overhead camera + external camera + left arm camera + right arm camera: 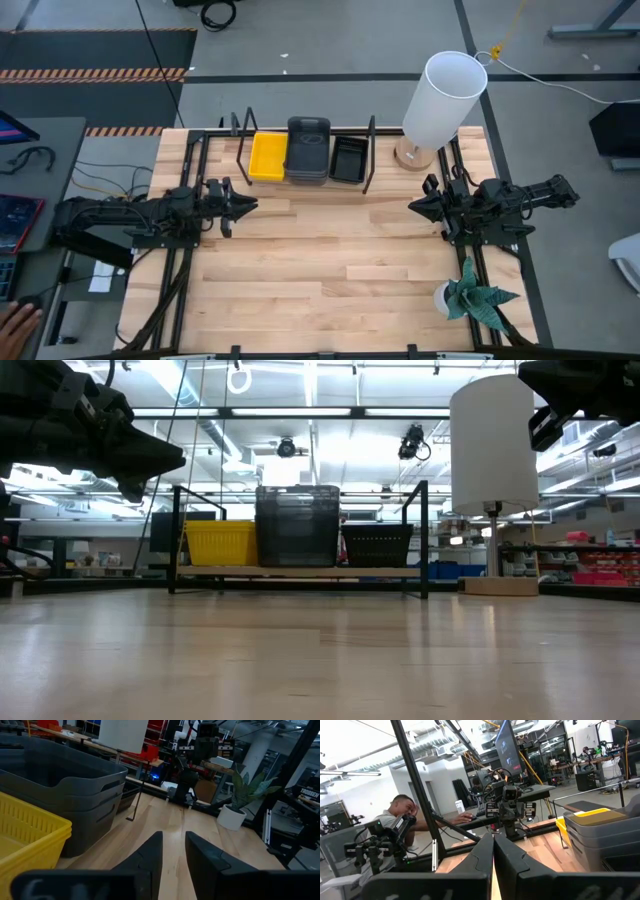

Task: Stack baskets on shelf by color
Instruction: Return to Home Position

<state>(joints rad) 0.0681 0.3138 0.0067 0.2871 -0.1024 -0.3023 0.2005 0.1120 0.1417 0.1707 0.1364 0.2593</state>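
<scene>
baskets (297, 525) on shelf (300, 571) in three piles: yellow pile (267, 157) at end nearest left arm, dark grey pile (308, 150) in middle, tallest, black pile (348, 158) at end nearest right arm. number per pile hard to make out. shelf board mostly hidden from above. left gripper (238, 205) before shelf, well apart, fingers narrowly parted, empty. right gripper (417, 205) beyond shelf's other end, fingers pressed together, empty.

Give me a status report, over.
Left gripper open, empty, over table. Right gripper shut, empty. Yellow basket, grey baskets, black basket side by side on shelf. No obstruction.
</scene>
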